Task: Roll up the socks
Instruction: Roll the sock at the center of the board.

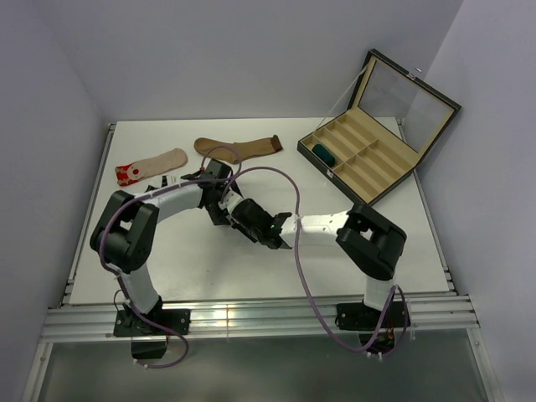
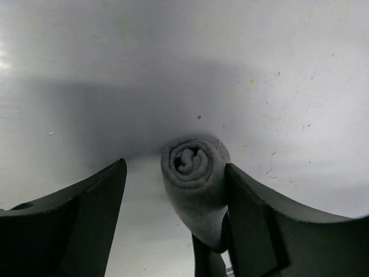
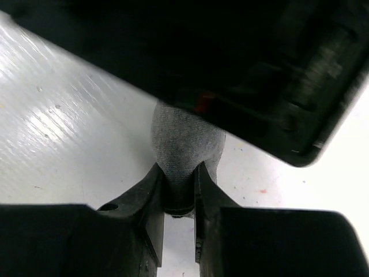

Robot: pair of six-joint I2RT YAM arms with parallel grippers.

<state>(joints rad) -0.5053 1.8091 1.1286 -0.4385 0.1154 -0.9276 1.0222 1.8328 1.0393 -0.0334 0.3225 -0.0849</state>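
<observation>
A grey sock (image 2: 193,173), rolled into a tight spiral, lies on the white table between the wide-open fingers of my left gripper (image 2: 176,167). The roll touches the right-hand finger (image 2: 271,225) and stands apart from the left one. My right gripper (image 3: 180,173) is shut on the other end of the same grey sock (image 3: 184,141), with the left gripper's dark body just above it. In the top view the two grippers meet at mid-table, left (image 1: 224,209) and right (image 1: 251,219), and hide the roll.
A beige red-toed sock (image 1: 152,165) and a brown sock (image 1: 239,148) lie flat at the back left. A small black-and-white item (image 1: 157,182) shows beside the left arm. An open divided case (image 1: 368,159) at the back right holds a dark teal roll (image 1: 322,154).
</observation>
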